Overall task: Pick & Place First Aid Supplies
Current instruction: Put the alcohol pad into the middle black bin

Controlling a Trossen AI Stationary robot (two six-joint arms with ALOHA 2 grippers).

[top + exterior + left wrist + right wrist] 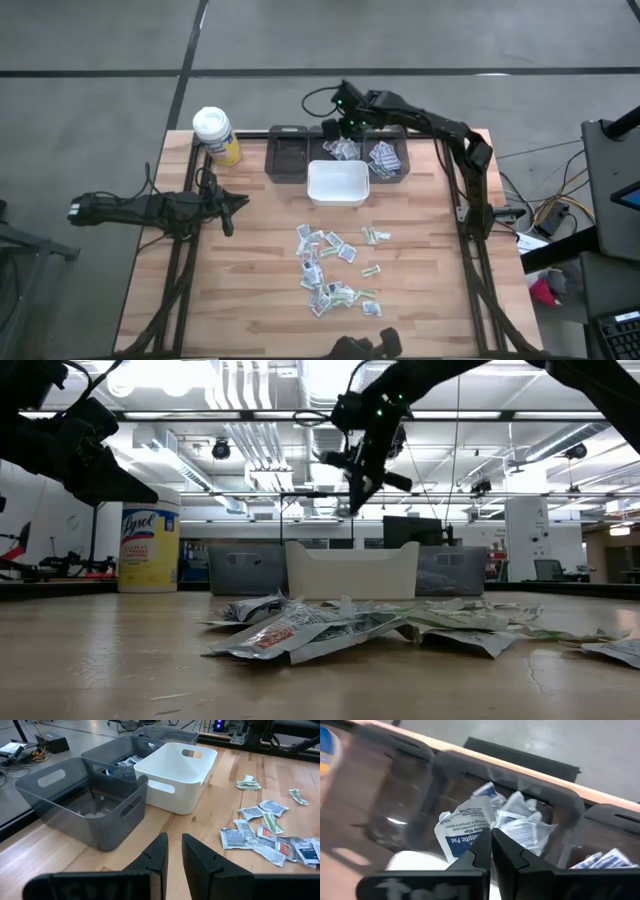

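Right gripper clenched on one packet above the grey bins; left gripper idle.

The packet, white with blue print, is held between the right fingers over the middle grey bin, which already holds packets. Another bin beside it is filled too; the third bin is seen with none. A white bin stands in front. More packets are scattered on the table. The left gripper is kept slightly parted, grasping nothing, near a bottle.

Matt wood table, translucent plastic bins, crinkly paper pkts.
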